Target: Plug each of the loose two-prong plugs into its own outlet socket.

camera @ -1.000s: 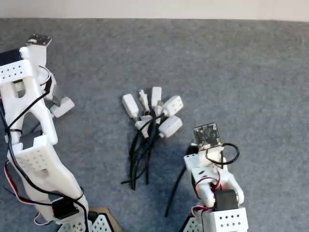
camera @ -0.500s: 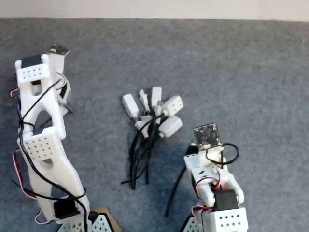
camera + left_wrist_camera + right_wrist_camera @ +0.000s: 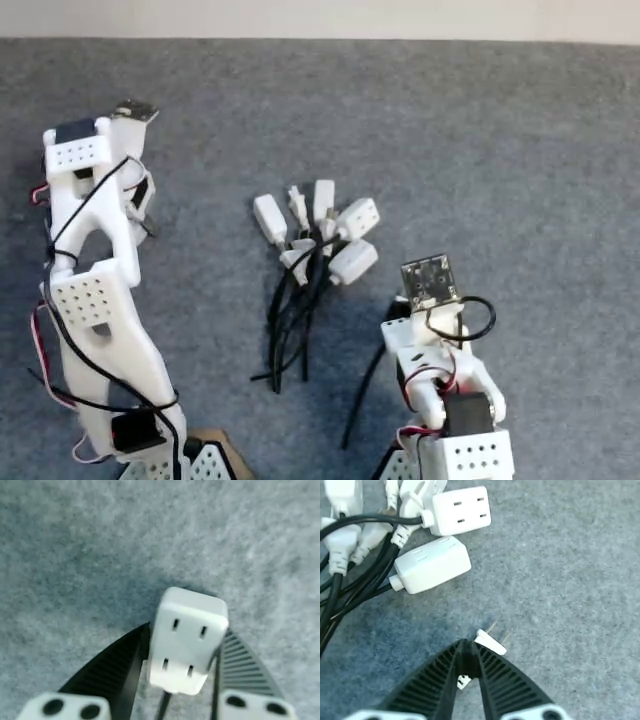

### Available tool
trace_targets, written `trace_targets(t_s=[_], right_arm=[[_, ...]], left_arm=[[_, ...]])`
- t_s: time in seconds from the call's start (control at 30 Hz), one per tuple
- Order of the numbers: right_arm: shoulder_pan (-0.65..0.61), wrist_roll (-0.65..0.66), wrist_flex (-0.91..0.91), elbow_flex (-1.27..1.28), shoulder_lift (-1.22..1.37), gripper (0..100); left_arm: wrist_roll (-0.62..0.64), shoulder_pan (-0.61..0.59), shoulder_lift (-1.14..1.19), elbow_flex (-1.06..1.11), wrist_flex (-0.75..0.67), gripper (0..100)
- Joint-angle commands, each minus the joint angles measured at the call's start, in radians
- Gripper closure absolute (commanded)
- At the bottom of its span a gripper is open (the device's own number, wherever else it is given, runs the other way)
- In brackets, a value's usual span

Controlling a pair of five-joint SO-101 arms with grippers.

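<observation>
Although nothing looks plugged in yet, the left gripper (image 3: 184,652) is closing on a white socket block (image 3: 187,630) and the right gripper (image 3: 468,652) pinches a loose plug (image 3: 490,642). A heap (image 3: 320,232) of other sockets and plugs lies between the arms, all unpaired.

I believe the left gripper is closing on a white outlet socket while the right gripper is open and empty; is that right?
Not quite. The right gripper is not open and empty: the right wrist view shows it shut on a white two-prong plug. The rest stands: the left gripper is closing on a white outlet socket.
</observation>
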Motion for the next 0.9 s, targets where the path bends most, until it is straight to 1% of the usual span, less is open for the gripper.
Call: trace_targets(t_s=[0.0,0.03,0.1,0.27,0.43,0.5,0.57,0.63,0.73,0.87], right_arm=[[-0.007,0.012,-0.033,0.016,-0.012,99.2],[-0.007,0.012,-0.033,0.016,-0.012,99.2],[-0.007,0.012,-0.031,0.015,-0.012,99.2],[-0.007,0.012,-0.008,0.008,-0.010,99.2],[-0.005,0.012,0.007,0.002,-0.010,99.2],[-0.004,0.012,0.047,-0.027,-0.008,99.2],[-0.004,0.012,0.084,-0.070,0.019,99.3],[-0.004,0.012,0.082,-0.107,0.087,99.3],[-0.004,0.014,0.035,-0.156,0.246,99.3],[-0.002,0.014,-0.022,-0.269,0.518,99.3]], left_arm=[[-0.015,0.067,0.001,-0.001,0.112,100],[-0.015,0.088,-0.001,-0.007,0.157,99],[-0.008,0.134,-0.015,-0.031,0.229,100],[0.100,0.248,-0.113,-0.018,0.235,100],[0.109,0.369,-0.265,0.139,0.233,100],[0.120,0.406,-0.343,0.217,0.232,100],[0.158,0.430,-0.433,0.288,0.199,100],[0.178,0.447,-0.532,0.369,0.163,100],[0.180,0.469,-0.670,0.530,0.103,100],[0.161,0.481,-0.820,0.816,-0.060,100]])
